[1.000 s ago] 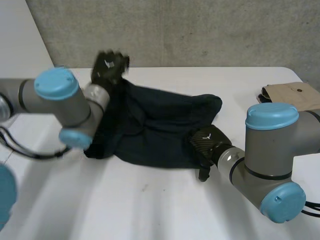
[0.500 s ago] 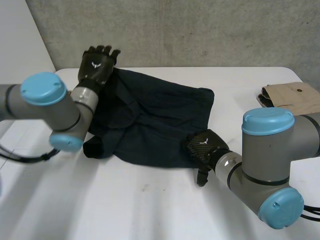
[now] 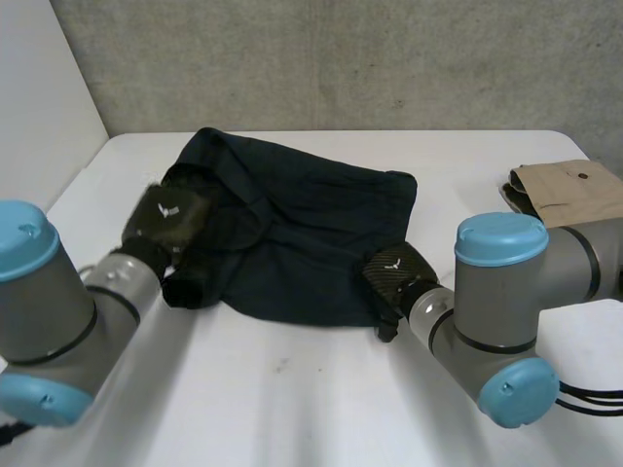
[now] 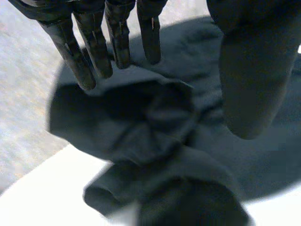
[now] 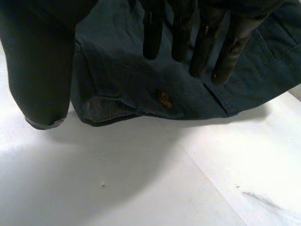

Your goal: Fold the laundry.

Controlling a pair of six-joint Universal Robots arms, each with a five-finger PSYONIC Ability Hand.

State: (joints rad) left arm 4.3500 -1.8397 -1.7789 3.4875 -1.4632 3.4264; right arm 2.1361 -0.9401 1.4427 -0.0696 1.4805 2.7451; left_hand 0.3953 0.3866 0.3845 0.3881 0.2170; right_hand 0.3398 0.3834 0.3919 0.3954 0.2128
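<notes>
Soft, even light from above falls on the white desk, bright and without glare. The crumpled dark navy cloth garment reads nearly black, its folds faint. A thin soft shadow lines its near edge. The grey concrete wall is evenly lit. In the right wrist view the desk washes out to near white.

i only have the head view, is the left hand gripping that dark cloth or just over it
Observer: Not gripping. In its wrist view the left hand has straight fingers and its thumb held apart, with a bunched fold of the dark cloth at its fingertips.
Operator: and the right hand
Observer: Open too. The right hand has straight fingers over the cloth's hemmed edge, nothing pinched.
Operator: any landmark there
Observer: A small brownish button sits on that edge just beyond its fingertips, near where the cloth meets the white table.
</notes>
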